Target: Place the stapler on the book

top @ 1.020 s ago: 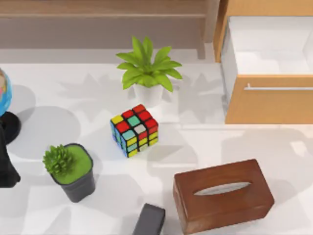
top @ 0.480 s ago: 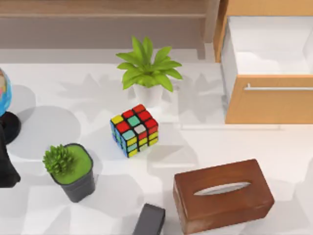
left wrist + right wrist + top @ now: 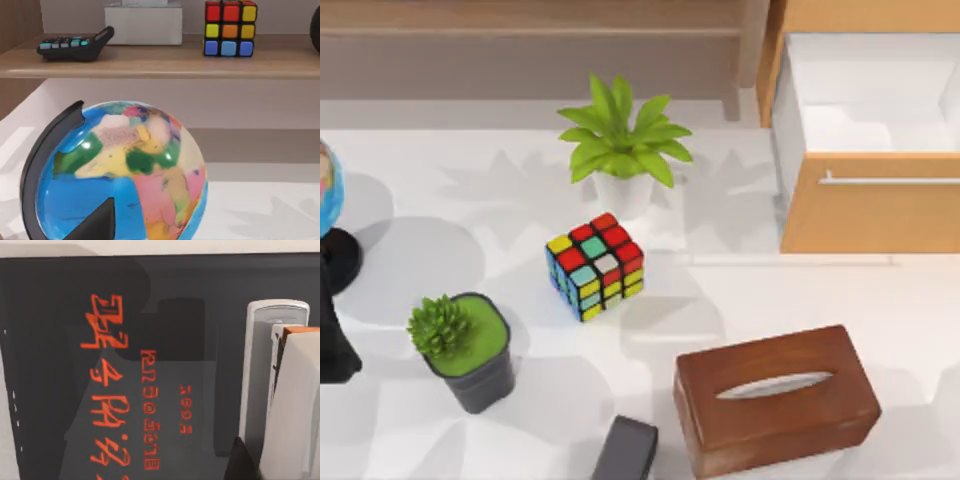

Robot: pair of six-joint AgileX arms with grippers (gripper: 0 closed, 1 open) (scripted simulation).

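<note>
Hovering over the dark book (image 3: 125,370), the right gripper should lower the white stapler (image 3: 280,390) flat; finger state I cannot tell.

Your white table (image 3: 840,290) carries a blue globe on a black stand (image 3: 120,175) just ahead of the left pincer (image 3: 97,225). Farther out from it stand a dark-potted green succulent (image 3: 465,350), a multicoloured puzzle cube (image 3: 595,265), a white-potted leafy plant (image 3: 623,150) and a brown wooden tissue box (image 3: 775,398). A dark book with red lettering (image 3: 110,390) lies below the right pincer (image 3: 245,462).
</note>
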